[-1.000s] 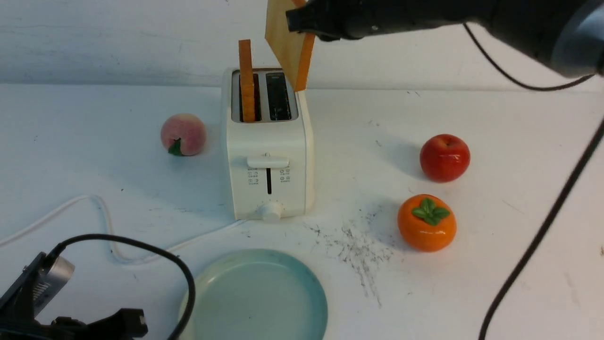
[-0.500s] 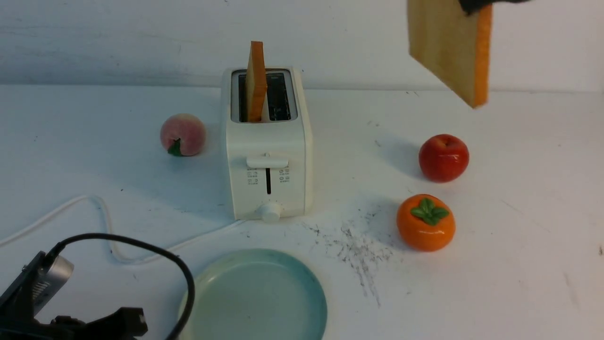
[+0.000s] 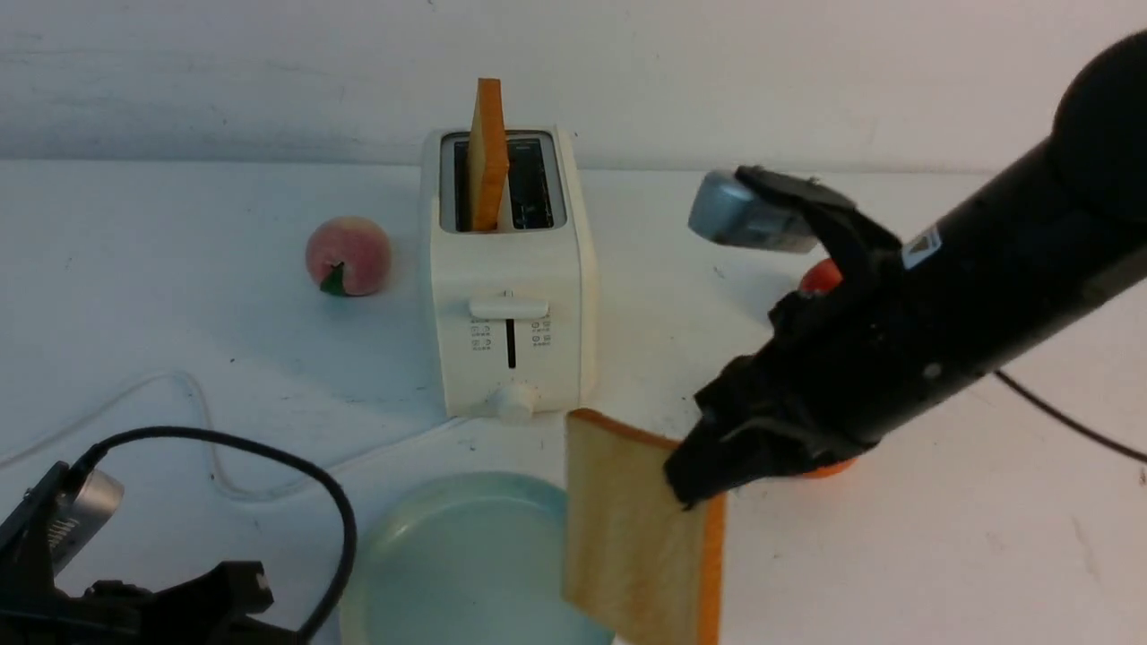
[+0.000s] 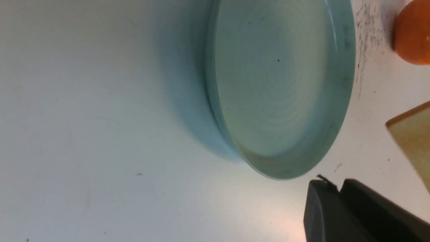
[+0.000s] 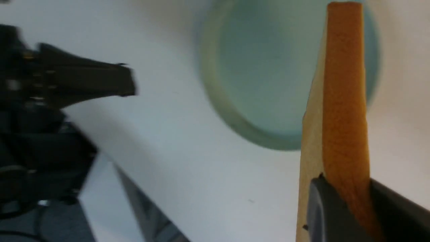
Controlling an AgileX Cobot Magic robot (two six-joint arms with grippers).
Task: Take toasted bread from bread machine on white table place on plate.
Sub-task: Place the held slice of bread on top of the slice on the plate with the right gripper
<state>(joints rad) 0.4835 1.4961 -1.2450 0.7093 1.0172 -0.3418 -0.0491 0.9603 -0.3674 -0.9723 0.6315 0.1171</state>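
Gripping the toasted bread slice (image 3: 627, 537) by its upper right corner, the right pincer (image 3: 694, 475) is clamped across the slice's thickness, and the right wrist view shows its two dark fingers pressed on either side of the orange-brown crust (image 5: 346, 101). The slice hangs upright at the right rim of the plate (image 3: 430, 520), its golden face turned toward the plate's centre. Its lower edge runs out of the front view, so it may or may not be touching the plate. The pale blue-green plate sits on the white bench (image 3: 179, 296). Just behind the plate stands the bread machine (image 3: 511, 296), with the second slice (image 3: 488, 152) upright in its left slot and leaning a little to the right. A peach (image 3: 348, 255) lies behind and to the left of the plate. Behind and to the right of the plate, a red apple (image 3: 820, 278) and an orange fruit (image 4: 413, 37) are mostly hidden by the right arm. The left pincer (image 3: 228, 596) is held in the air to the left of the plate, and from the little that shows I cannot tell whether its jaws are apart or together.
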